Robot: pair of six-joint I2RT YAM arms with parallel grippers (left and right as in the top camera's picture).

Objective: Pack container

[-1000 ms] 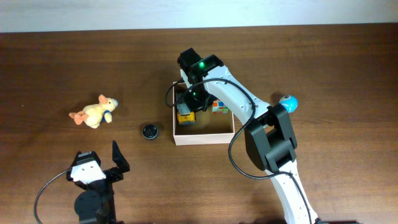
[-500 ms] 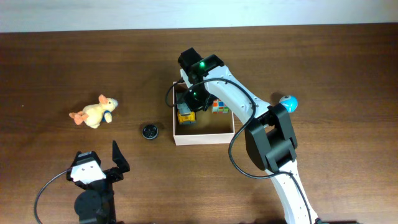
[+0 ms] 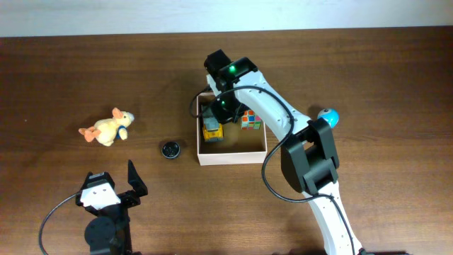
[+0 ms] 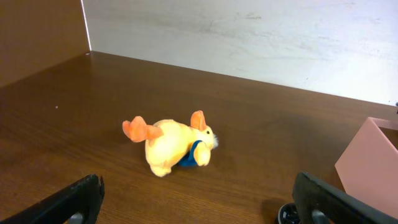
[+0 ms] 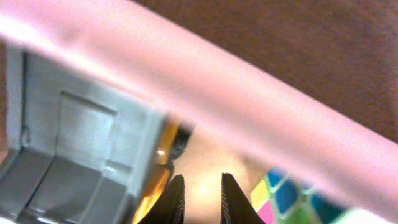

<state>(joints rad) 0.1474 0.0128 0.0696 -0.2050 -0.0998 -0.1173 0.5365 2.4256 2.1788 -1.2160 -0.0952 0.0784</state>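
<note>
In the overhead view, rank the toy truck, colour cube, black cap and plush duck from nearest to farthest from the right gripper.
1. Toy truck, in the left half of the container.
2. Colour cube, in the container's right half.
3. Black cap, just outside the container's left wall.
4. Plush duck, far left.
</note>
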